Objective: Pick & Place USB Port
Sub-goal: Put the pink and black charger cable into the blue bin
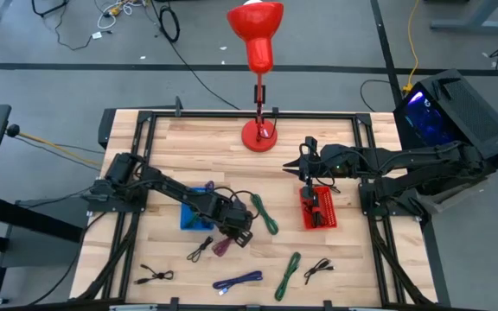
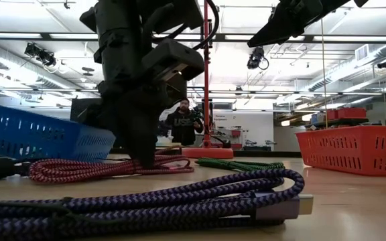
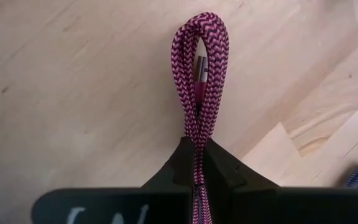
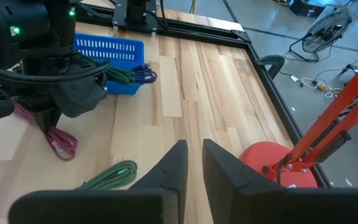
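From the high view, my left end effector (image 1: 229, 240) is low over the light wooden plank table (image 1: 197, 147), near the middle of its near half, just right of the blue plastic mesh basket (image 1: 194, 218). The braided magenta USB cable (image 1: 222, 247) lies on the table right under it. My right end effector (image 1: 305, 169) hangs over the right half, just beyond the far end of the red plastic mesh basket (image 1: 317, 207). A red desk lamp with a round base (image 1: 258, 134) stands at the far edge. A braided green cable (image 1: 264, 213) lies between the two baskets, and a braided purple-blue cable (image 1: 238, 281) lies by the near edge.

In the low view, my left end effector (image 2: 143, 157) reaches down to the tabletop, with the magenta cable (image 2: 106, 169) coiled at its tip. The blue basket (image 2: 39, 140) stands at left, the red basket (image 2: 357, 148) at right, and the purple-blue cable (image 2: 179, 194) runs across the foreground. A person (image 2: 183, 124) stands in the room behind.

The left wrist view shows my left end effector (image 3: 196, 167) pinching the magenta cable (image 3: 201, 68), whose folded loop lies on the wood ahead of the fingers.

The right wrist view shows my right end effector (image 4: 194, 163) slightly spread, holding nothing, above the table. Beyond it are the lamp's base (image 4: 277, 163), the green cable (image 4: 109, 175), the blue basket (image 4: 107, 55) and my left arm over the magenta cable (image 4: 58, 140).
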